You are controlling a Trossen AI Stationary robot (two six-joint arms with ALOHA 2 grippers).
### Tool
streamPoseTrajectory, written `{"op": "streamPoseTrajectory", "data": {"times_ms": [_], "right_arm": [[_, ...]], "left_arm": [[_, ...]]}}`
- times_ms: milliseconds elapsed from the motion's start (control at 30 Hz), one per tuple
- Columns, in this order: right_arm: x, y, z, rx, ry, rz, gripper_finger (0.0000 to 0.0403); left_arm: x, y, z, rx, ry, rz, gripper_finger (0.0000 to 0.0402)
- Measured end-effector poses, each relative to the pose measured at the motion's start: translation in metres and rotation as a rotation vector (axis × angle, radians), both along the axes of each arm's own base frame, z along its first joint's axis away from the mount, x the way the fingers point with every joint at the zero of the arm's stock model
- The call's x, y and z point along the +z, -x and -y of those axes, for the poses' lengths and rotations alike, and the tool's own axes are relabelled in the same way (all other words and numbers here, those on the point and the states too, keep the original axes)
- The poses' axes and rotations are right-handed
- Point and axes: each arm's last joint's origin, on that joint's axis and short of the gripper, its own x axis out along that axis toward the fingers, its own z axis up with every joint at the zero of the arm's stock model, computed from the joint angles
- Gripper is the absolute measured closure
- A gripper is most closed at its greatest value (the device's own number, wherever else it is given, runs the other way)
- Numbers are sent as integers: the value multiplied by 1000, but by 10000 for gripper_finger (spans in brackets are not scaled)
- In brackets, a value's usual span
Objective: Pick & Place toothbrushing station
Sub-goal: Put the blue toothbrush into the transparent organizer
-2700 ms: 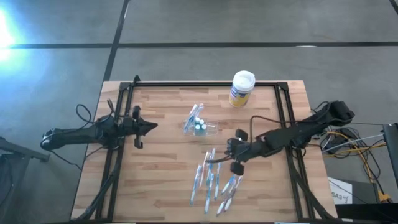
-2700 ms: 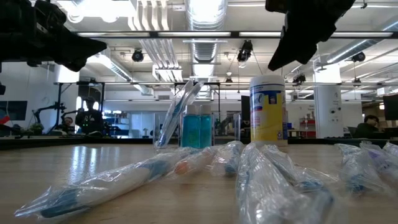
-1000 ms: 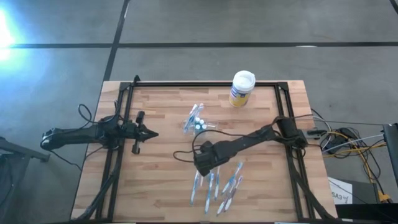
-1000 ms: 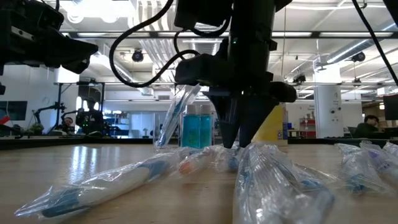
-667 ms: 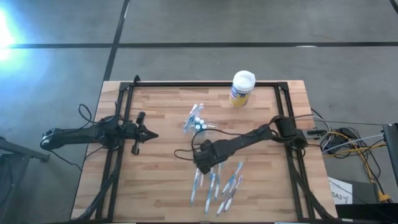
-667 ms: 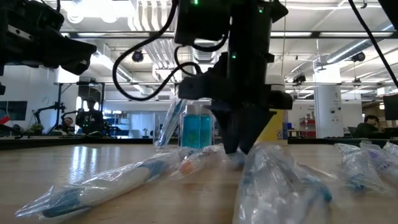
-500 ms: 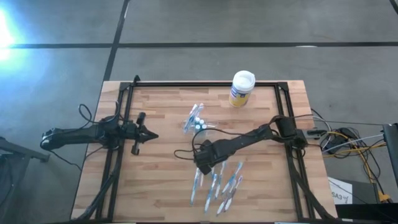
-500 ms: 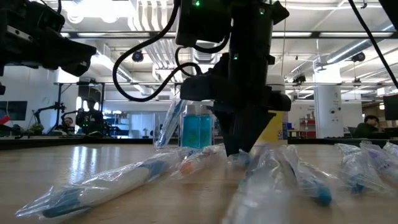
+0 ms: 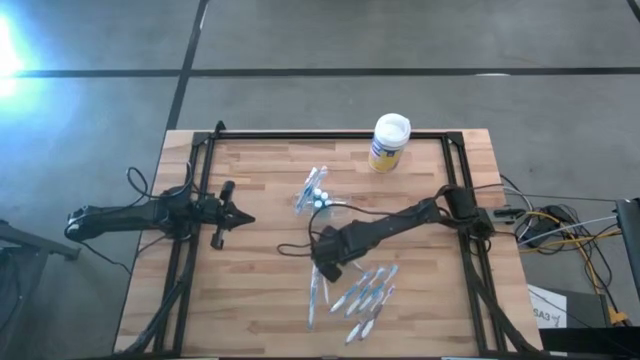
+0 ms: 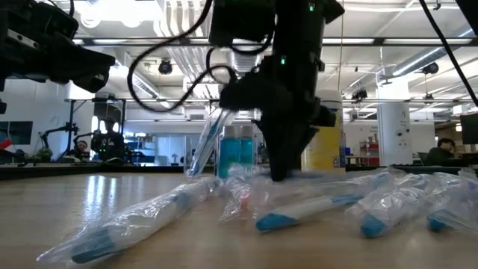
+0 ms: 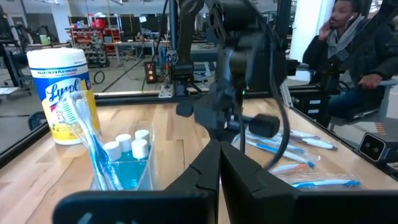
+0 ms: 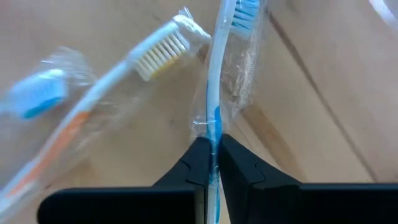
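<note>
The toothbrushing station (image 9: 318,198) is a clear holder standing on the wood at mid-table, with brushes and blue tubes in it; it also shows in the low view (image 10: 233,153) and the left wrist view (image 11: 121,163). Several wrapped toothbrushes (image 9: 365,295) lie loose on the table nearer the front edge. My right gripper (image 9: 325,270) stands at the left end of that pile, pointing steeply down, shut on one wrapped blue-and-white toothbrush (image 12: 217,74). My left gripper (image 9: 242,216) waits shut and level at the table's left side. My right gripper pinches the toothbrush's blue-and-white handle (image 12: 214,127) between its two fingers (image 12: 198,163), through the clear wrapper. The fingers come from above, pointing steeply down, across the handle. The brush stretches away from the fingers low over the wood, its blue-bristled head (image 12: 247,9) at the far end of the hold.
A yellow canister with a white lid (image 9: 388,143) stands at the table's far edge. A second wrapped brush with white bristles (image 12: 155,51) lies right beside the held one. Black frame rails (image 9: 452,170) run along the table's sides. A person sits beyond the table (image 11: 357,50).
My right gripper has rolled its wrist and shut on one wrapped toothbrush, staying over the left end of the pile. Several loose brushes have swung round on the table and now lie slanting toward the right edge.
</note>
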Motion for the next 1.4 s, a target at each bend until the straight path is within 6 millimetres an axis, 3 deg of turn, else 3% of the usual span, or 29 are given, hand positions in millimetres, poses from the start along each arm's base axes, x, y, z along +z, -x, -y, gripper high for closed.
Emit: {"op": "streamPoseTrajectory", "data": {"times_ms": [233, 433, 667, 833, 967, 1133, 1400], "right_arm": [[30, 4, 0, 137, 65, 65, 384], [83, 24, 5, 157, 202, 149, 384], [157, 63, -13, 326, 417, 359, 384], [199, 94, -33, 483, 644, 546, 385], [223, 126, -37, 555, 699, 725, 385], [219, 164, -29, 579, 745, 923, 385], [177, 223, 2, 574, 727, 1194, 385]], "left_arm": [[0, 0, 0, 0, 10, 1, 384], [0, 0, 0, 0, 11, 1, 394], [0, 0, 0, 4, 11, -1, 388], [0, 0, 0, 10, 10, -1, 377], [0, 0, 0, 11, 10, -2, 378], [0, 0, 0, 13, 22, -3, 384], [0, 0, 0, 14, 44, -9, 390]]}}
